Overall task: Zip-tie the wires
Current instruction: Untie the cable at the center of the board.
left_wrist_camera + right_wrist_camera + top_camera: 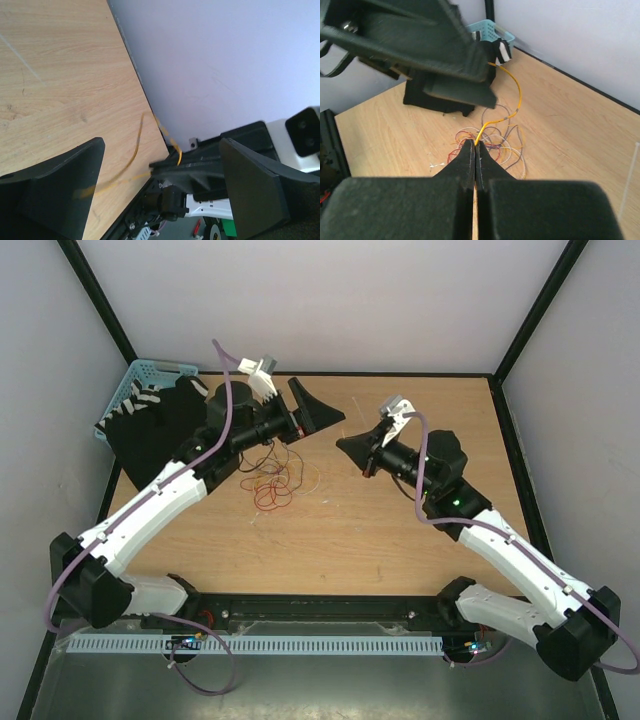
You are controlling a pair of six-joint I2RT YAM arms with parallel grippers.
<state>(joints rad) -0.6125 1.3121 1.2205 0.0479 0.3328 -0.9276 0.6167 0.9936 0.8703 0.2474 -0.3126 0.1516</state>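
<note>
The wires (275, 485) lie as a loose tangle of red, brown, yellow and white strands on the wooden table; they also show in the right wrist view (502, 145). My right gripper (476, 143) is shut on the end of one yellow strand (518, 95), which rises from its tips toward the left gripper. In the top view the right gripper (342, 444) hovers right of the tangle. My left gripper (322, 408) is open and held above the table, its fingers (55, 190) wide apart. The yellow strand (139, 142) passes between them untouched, running to the right gripper's tip (155, 167).
A blue basket (135, 385) stands at the back left, also in the right wrist view (495, 27). A black cloth lies beside it. A small white scrap (436, 165) lies near the tangle. The table's far edge (132, 65) meets the wall.
</note>
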